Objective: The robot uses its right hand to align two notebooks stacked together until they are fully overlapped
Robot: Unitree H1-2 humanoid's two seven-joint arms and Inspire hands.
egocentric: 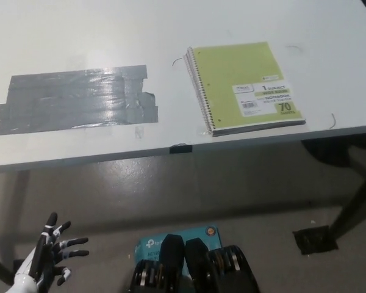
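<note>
A big white table (61, 36) fills the top. On its left side is a wide patch of grey tape (76, 97). On its right side, near the front edge, lie the green notebooks (244, 85), stacked almost evenly, wire spirals on the left. The white left hand (46, 265) hangs low with fingers spread, holding nothing

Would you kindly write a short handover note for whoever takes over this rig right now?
Left robot hand: open, idle at the lower left, below the table's edge.
Right robot hand: not in view.
Notebooks: stacked near the front edge of the white table, right of the grey tape patch, green cover on top, spiral on the left.
Done: the stack looks almost fully overlapped; only a thin sliver of the lower notebook shows along the spiral and front edge.
Left: check the alignment closely; nudge if needed.
</note>
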